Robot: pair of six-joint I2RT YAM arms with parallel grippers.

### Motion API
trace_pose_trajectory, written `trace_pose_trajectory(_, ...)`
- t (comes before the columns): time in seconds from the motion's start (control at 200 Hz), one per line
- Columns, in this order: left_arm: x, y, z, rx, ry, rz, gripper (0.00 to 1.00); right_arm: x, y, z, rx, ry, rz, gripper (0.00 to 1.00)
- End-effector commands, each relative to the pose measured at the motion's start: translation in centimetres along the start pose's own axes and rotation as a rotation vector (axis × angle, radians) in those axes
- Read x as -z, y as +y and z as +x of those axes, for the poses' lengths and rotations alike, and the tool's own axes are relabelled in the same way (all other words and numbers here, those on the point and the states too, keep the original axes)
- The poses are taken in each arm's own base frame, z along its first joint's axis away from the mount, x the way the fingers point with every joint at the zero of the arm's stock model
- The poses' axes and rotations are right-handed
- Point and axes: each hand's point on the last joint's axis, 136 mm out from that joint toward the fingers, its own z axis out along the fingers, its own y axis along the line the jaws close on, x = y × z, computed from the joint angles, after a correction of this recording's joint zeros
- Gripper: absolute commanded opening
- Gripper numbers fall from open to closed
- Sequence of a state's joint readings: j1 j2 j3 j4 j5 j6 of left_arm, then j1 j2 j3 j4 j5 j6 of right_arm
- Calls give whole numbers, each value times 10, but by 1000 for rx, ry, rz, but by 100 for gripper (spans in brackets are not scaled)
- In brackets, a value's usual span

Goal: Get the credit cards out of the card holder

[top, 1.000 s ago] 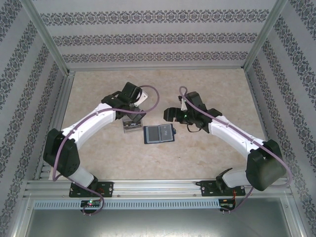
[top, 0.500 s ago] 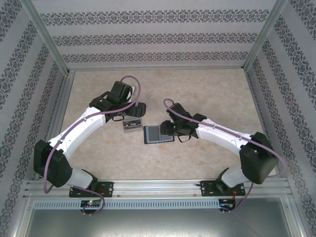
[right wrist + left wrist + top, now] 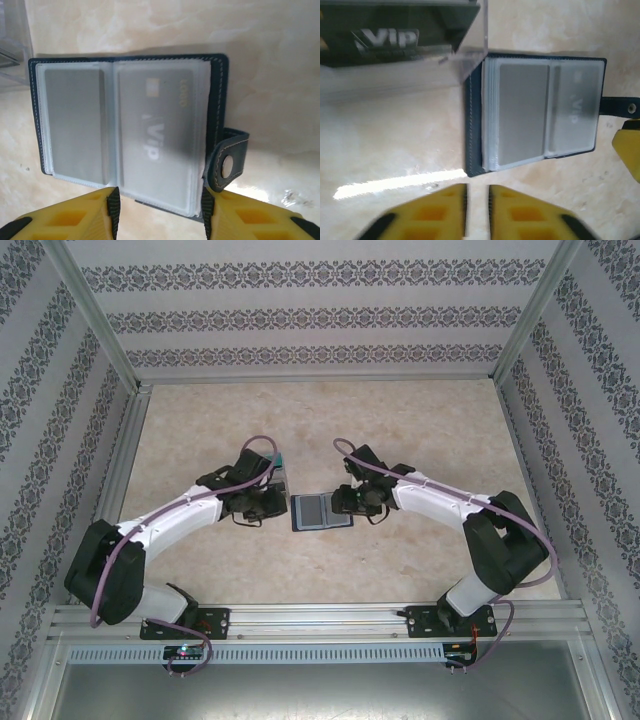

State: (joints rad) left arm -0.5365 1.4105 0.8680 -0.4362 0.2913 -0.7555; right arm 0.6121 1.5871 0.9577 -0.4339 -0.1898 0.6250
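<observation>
The card holder [image 3: 320, 512] lies open and flat on the table, a dark navy bifold with frosted sleeves and a snap tab [image 3: 227, 165] on its right. A grey credit card marked VIP [image 3: 155, 135] shows through the right sleeve, and a plain grey one [image 3: 75, 125] through the left. My right gripper [image 3: 160, 215] stands at the near edge of the right half [image 3: 340, 512], its pads [image 3: 114, 212] apart above the sleeve stack. My left gripper [image 3: 477, 210] hovers just off the holder's [image 3: 475, 125] left corner [image 3: 280, 512], shut to a thin slit with nothing in it.
A clear plastic box [image 3: 395, 55] holding a dark VIP card sits by the holder's far left corner. A yellow finger of the right gripper [image 3: 627, 150] shows beside the tab. Bare marble-look table lies all round, with patterned walls on three sides.
Both arms have swung in and down to the holder. The left gripper has gone from wide open to shut. The right gripper's jaws have narrowed above the holder's right half.
</observation>
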Motion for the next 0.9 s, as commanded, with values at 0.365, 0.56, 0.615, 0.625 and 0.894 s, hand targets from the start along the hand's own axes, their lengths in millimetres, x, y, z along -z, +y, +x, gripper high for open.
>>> trace_pose_trajectory(0.365, -59, -13, 11, -17, 74, -11, 0, -25, -1, 2, 22, 69, -28, 47)
trace_pose_trajectory(0.56, -69, -6, 20, -20, 116, -27, 0, -32, -1, 4, 15, 85, -30, 46)
trace_pose_trajectory(0.615, -71, -6, 21, -19, 124, -26, 0, -32, 2, 3, 13, 82, -38, 46)
trace_pose_trajectory(0.625, -72, -6, 22, -19, 126, -27, 0, -32, 2, 3, 14, 83, -39, 45)
trace_pose_trajectory(0.894, -73, -6, 25, -25, 140, -31, 0, -18, 18, -5, 17, 59, -81, 43)
